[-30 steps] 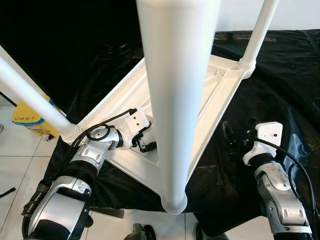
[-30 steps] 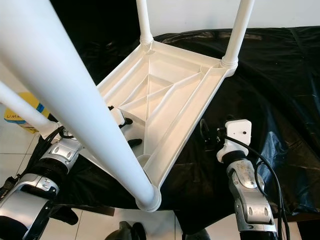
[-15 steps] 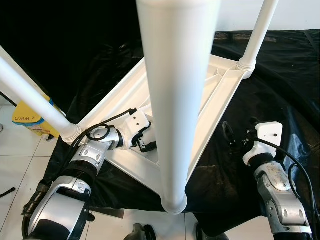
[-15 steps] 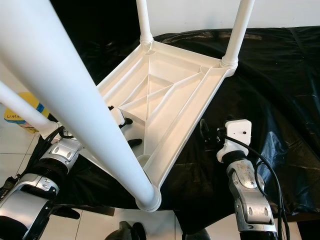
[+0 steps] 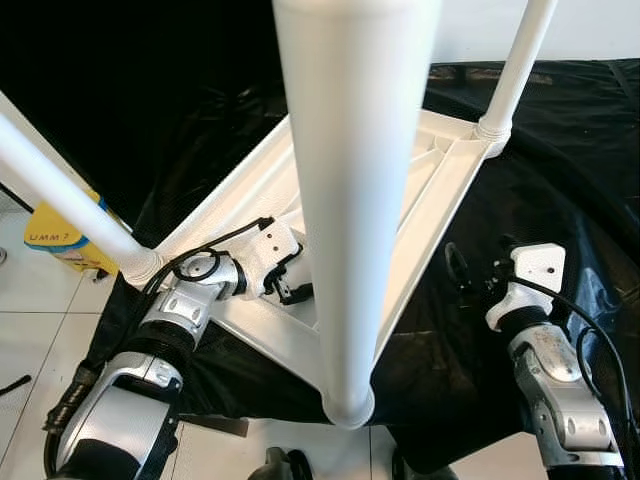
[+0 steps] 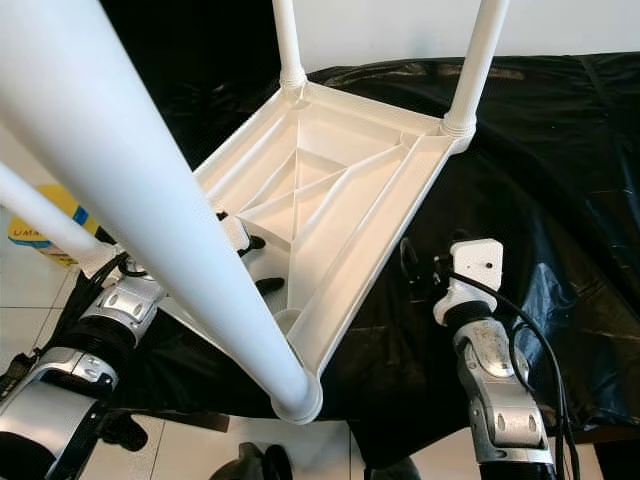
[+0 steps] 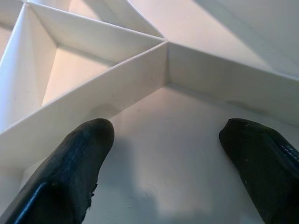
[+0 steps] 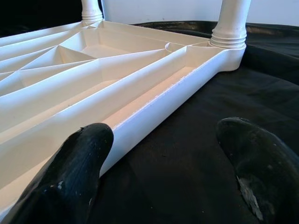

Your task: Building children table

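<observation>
Table [image 6: 330, 200] lies upside down (left hand [image 7: 161, 172] spread inside).

The near table leg [image 5: 352, 200] runs off the top edge and hides much of the upturned white table [image 6: 340, 190], the other legs are cut off too, and the yellow box [image 5: 62, 240] at left is half hidden, its print only partly readable.

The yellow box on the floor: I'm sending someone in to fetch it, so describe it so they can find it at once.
Start from the upside-down white table lying on the black sheet, its legs pointing up. On the robot's left, past the sheet's edge on the pale tiled floor, sits the yellow box, partly behind a table leg. It is the one brightly coloured thing among white and black.
</observation>
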### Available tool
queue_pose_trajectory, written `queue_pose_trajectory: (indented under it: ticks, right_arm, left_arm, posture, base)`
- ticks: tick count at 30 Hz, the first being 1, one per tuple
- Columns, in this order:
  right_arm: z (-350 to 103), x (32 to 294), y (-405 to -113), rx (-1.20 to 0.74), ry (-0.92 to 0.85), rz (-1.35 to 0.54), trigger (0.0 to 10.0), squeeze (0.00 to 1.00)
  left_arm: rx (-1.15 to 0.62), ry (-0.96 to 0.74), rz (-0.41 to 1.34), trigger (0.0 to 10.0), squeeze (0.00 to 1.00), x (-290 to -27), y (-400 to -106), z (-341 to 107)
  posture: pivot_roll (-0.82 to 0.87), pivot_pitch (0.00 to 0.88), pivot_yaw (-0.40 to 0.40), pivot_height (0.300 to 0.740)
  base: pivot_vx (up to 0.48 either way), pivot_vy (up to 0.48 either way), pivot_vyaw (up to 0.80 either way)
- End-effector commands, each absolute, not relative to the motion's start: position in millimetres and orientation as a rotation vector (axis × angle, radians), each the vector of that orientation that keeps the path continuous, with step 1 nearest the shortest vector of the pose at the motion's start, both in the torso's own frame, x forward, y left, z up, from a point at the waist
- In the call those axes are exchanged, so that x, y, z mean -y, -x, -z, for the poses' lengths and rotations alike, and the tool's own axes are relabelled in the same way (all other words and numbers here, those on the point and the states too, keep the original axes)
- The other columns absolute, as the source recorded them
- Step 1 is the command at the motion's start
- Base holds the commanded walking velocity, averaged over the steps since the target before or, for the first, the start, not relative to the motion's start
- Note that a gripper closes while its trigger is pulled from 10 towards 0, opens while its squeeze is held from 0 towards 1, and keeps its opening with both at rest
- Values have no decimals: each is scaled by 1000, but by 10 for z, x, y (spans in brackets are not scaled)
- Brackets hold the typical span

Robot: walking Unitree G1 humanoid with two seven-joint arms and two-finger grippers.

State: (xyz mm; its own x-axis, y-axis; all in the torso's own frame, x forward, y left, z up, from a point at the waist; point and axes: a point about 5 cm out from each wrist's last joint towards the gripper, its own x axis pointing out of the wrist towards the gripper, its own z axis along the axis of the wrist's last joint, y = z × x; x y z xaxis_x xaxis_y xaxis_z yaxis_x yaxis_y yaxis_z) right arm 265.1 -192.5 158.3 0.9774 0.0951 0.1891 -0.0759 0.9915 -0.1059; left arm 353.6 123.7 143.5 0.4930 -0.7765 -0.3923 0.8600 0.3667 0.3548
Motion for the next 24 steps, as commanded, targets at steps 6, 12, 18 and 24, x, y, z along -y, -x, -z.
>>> queue_pose_trajectory:
  ticks: [6, 12, 18, 24]
  right_arm:
    - [-1570, 1919, -2629, 187, 96, -85, 10000, 0]
    - [-1529, 1896, -2661, 172, 87, -110, 10000, 0]
    - [-1477, 1723, -2740, 175, 54, -179, 10000, 0]
    - [-1315, 1575, -2864, 127, 25, -229, 10000, 0]
  left_arm:
    - [-264, -565, 1067, 9255, 0, -1307, -3483, -1248]
    - [37, -315, 1022, 10000, 0, -1483, -3285, -1711]
    - [192, -242, 999, 10000, 0, -1533, -3194, -2058]
    - [122, -150, 941, 10000, 0, -1481, -3374, -1963]
  posture:
    - [-162, 188, 104, 740]
    - [-144, 154, 47, 740]
    - [-118, 110, 50, 740]
    - [-14, 109, 37, 740]
  base:
    - [0, 0, 0]
    - [0, 0, 0]
    - [0, 0, 0]
    - [0, 0, 0]
